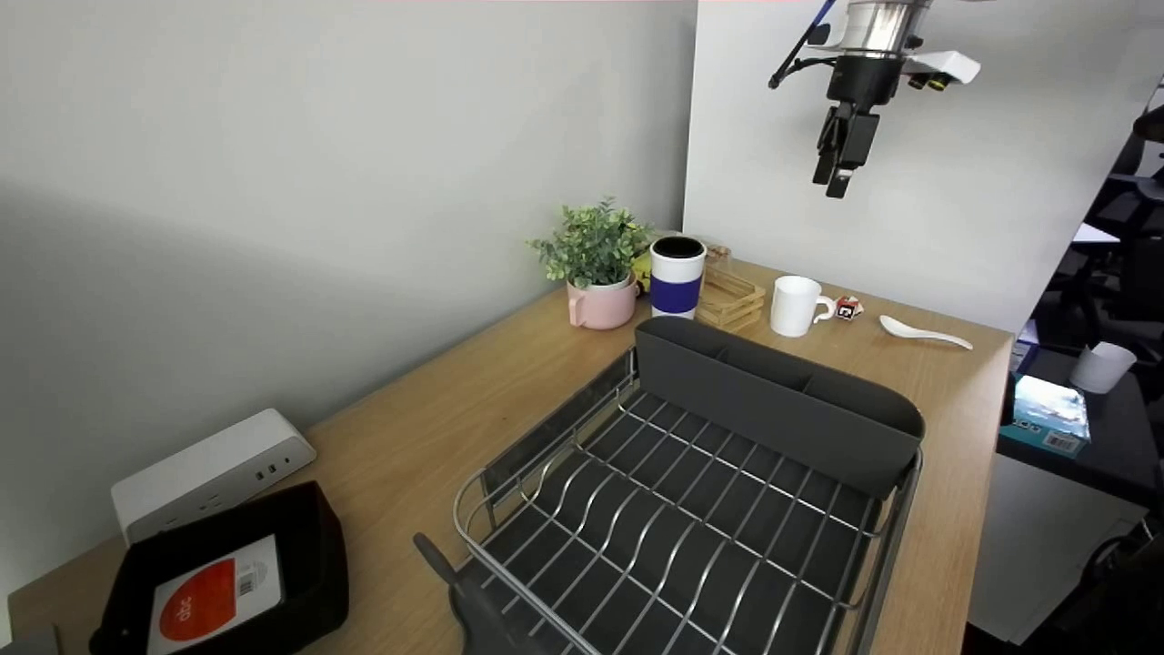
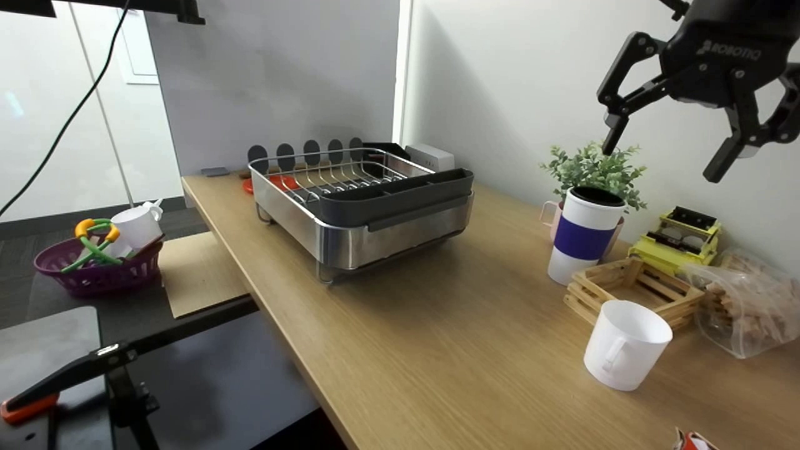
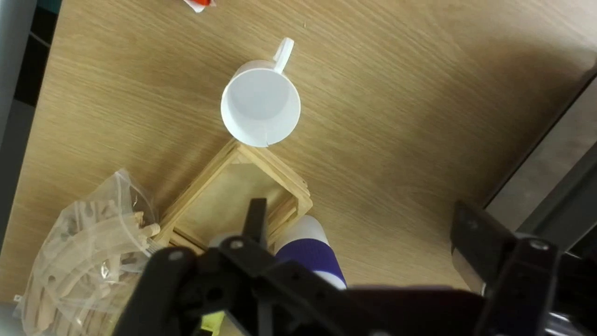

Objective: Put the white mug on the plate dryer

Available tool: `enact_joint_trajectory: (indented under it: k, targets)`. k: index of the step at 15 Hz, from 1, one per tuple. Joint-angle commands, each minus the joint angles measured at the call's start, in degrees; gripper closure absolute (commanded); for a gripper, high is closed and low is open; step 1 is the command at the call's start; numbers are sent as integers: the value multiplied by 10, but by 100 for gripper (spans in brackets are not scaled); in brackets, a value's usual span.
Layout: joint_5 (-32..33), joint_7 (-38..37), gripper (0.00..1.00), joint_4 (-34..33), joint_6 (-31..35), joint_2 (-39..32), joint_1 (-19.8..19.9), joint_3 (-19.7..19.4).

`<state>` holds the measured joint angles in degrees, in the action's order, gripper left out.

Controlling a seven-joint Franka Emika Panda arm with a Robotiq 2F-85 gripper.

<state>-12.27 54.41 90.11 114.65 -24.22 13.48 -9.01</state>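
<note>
We log the gripper (image 2: 661,162) up in the air above the table (image 2: 469,350), its jaws spread wide. In the wrist view we find the white mug (image 3: 261,107) upright on the table, just beside a corner of the wooden crate (image 3: 275,169). A tall cup (image 2: 581,240) with a blue band stands by the same crate, near a potted plant (image 1: 596,246). We note the dish rack (image 2: 400,244) well apart from the mug, on the same table.
</note>
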Motion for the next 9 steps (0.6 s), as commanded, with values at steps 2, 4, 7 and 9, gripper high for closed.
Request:
enact_joint_trajectory:
  k: [2, 4, 7, 9]
  targets:
    - [14, -24, 0, -63, -45, -48, 24, 21]
    - [18, -31, 0, -79, -58, -62, 27, 24]
    - [19, -29, 0, -56, -41, -50, 29, 31]
    - [18, -29, 0, -56, -41, -50, 29, 32]
